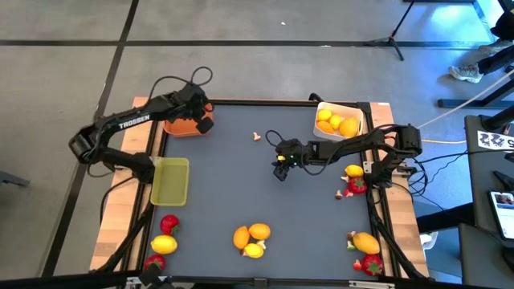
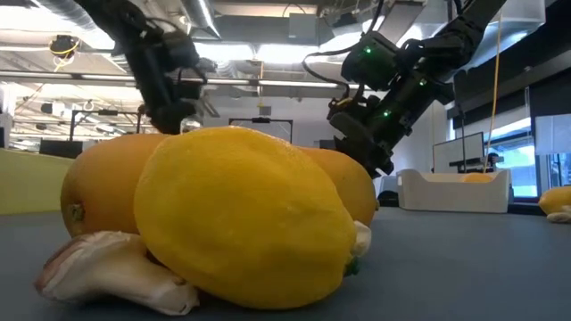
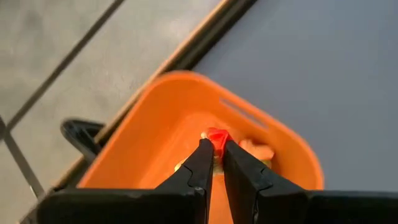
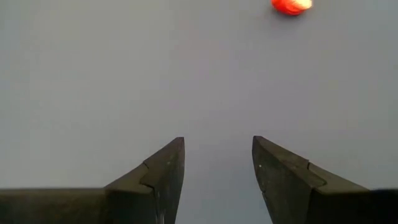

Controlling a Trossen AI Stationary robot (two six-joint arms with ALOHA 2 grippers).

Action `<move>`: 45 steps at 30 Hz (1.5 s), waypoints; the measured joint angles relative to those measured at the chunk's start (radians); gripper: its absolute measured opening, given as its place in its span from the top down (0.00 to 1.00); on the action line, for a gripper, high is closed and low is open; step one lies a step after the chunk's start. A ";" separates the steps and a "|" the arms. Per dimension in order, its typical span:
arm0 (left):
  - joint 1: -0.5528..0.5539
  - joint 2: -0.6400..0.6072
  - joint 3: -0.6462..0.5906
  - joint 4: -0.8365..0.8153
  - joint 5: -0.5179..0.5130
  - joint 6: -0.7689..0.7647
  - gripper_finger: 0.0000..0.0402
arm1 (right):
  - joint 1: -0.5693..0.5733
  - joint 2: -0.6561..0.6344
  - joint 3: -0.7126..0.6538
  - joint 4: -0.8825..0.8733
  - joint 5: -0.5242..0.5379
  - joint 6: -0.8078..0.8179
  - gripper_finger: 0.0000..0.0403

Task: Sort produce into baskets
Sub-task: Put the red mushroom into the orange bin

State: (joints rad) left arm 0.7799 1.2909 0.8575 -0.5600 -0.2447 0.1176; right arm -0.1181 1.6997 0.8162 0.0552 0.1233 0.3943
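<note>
From my remote station I read one marking: "TROSSEN" in white capitals along the left arm [image 1: 133, 123], seen from above. A black-and-white patterned tag [image 1: 495, 141] sat off the counter's right side; I could not read it.

Robotics lab, exposed ceiling ducts [image 2: 98, 13], strip lights, tripod [image 1: 393, 36] on concrete floor, monitors [image 2: 459, 147] behind table [image 1: 241, 177]

Orange bin [image 1: 183, 126] far-left, red bits inside; white bin [image 1: 337, 119] holds yellow citrus; yellow-green bin [image 1: 170, 181] left edge; produce [image 1: 252, 238] scattered near side.
</note>
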 joint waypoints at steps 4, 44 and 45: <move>0.006 0.011 -0.030 0.007 0.000 -0.005 0.93 | 0.000 0.000 0.000 0.000 0.002 0.000 0.53; -0.269 0.233 0.029 0.468 0.280 -0.135 0.50 | -0.007 0.000 0.001 0.063 -0.036 -0.032 0.30; -0.274 0.259 0.029 0.493 0.281 -0.153 0.50 | -0.007 0.000 0.001 0.063 -0.037 -0.032 0.30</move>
State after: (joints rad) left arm 0.5064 1.5498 0.8867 -0.0674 0.0361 -0.0356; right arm -0.1249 1.6997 0.8169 0.1181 0.0867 0.3622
